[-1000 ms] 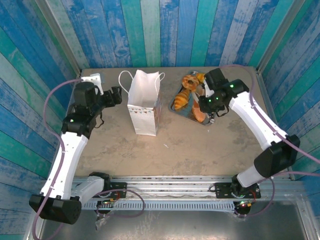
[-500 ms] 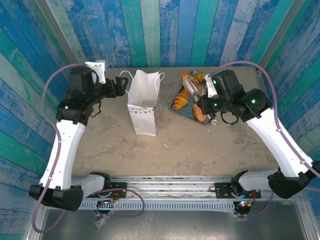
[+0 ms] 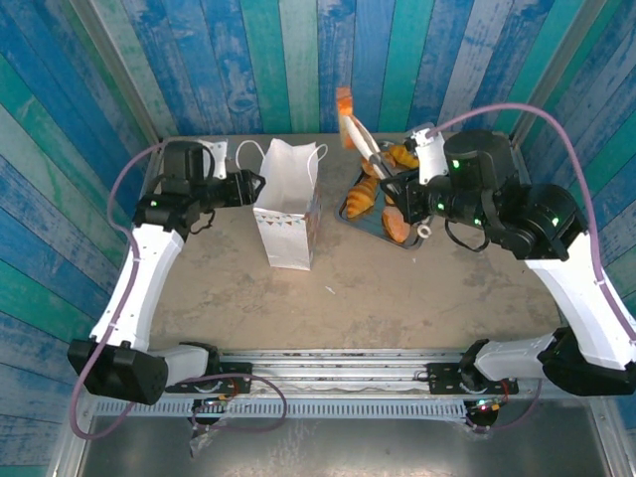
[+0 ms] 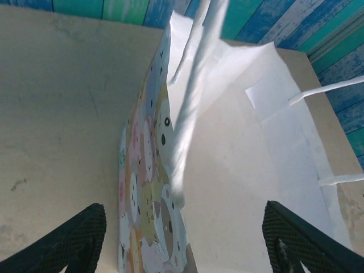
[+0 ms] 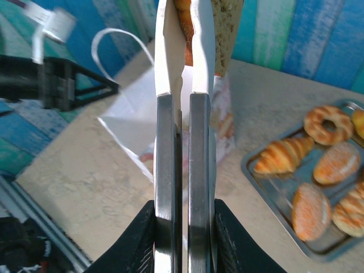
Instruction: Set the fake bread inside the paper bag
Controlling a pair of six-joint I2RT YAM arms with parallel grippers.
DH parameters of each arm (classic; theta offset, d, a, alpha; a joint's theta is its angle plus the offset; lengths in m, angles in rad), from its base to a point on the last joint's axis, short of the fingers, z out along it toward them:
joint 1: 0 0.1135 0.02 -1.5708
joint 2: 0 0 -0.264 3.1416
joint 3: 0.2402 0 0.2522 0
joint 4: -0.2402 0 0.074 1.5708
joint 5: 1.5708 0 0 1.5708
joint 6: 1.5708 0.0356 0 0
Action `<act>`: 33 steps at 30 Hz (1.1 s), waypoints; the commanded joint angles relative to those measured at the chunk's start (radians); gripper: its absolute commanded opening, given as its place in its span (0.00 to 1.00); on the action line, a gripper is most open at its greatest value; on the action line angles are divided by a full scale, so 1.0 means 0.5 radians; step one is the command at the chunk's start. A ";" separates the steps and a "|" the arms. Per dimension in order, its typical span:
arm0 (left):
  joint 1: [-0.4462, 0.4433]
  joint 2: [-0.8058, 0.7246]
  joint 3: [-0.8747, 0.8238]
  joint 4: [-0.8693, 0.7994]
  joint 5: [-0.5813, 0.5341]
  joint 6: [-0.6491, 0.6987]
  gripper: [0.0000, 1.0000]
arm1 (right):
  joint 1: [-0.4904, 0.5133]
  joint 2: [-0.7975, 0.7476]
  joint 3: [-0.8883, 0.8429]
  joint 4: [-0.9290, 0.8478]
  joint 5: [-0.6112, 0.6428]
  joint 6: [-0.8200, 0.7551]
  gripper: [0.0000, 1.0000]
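The fake bread [image 5: 335,162] sits mostly on a grey tray [image 5: 277,187] at the right of the surface [image 3: 397,288], and one orange piece [image 3: 344,101] is raised clear of it. Nearest, the paper bag [image 3: 288,209] stands upright left of the tray, mouth open. The right claw [image 3: 395,189] hangs over the tray, clamped tight on a pair of tongs [image 5: 176,142]. Their blades run from it up and toward the far left. The orange piece is pinched at the blade tips, well away from the claw itself, high above the gap between the tray's far corner and the bag. At the bag's far left rim the left claw [image 3: 248,187] stands wide, holding nothing.

The right wrist view sorts the tray's pieces: a ring [image 5: 327,124], a croissant [image 5: 284,156], two speckled oval loaves and another croissant at the frame's edge, with the bag behind the tong blades. The left wrist view gives what the top view hides. The bag's left wall lies between the spread fingers [image 4: 74,247], and neither seems to touch it. The wall's outside is printed with cartoon animals and its inside is plain white. A cord handle [image 4: 196,85] shows blurred close to the lens.
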State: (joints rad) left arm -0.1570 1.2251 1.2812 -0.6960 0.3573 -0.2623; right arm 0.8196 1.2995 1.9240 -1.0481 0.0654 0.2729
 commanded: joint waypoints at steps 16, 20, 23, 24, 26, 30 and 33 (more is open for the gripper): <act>0.001 0.019 -0.215 0.238 0.045 -0.128 0.44 | 0.362 0.527 0.184 0.225 0.043 0.195 0.17; 0.001 0.000 -0.245 0.241 0.008 -0.125 0.38 | 0.364 0.614 0.164 0.191 0.055 0.191 0.17; 0.000 -0.023 -0.273 0.264 0.000 -0.143 0.36 | 0.364 0.692 0.193 0.094 0.119 0.176 0.18; -0.001 -0.032 -0.280 0.273 -0.003 -0.149 0.35 | 0.364 0.720 0.210 0.051 0.158 0.173 0.18; 0.003 -0.047 -0.290 0.294 -0.010 -0.167 0.33 | 0.361 0.762 0.237 -0.014 0.224 0.157 0.18; 0.000 -0.072 -0.301 0.321 -0.020 -0.184 0.32 | 0.362 0.841 0.279 -0.107 0.313 0.104 0.18; 0.000 -0.074 -0.295 0.322 -0.022 -0.185 0.32 | 0.363 0.924 0.373 -0.229 0.403 0.063 0.18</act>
State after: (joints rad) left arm -0.1570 1.2266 1.1412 -0.5514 0.3569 -0.3492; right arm 0.9947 1.7439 2.0495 -1.1069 0.1905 0.3336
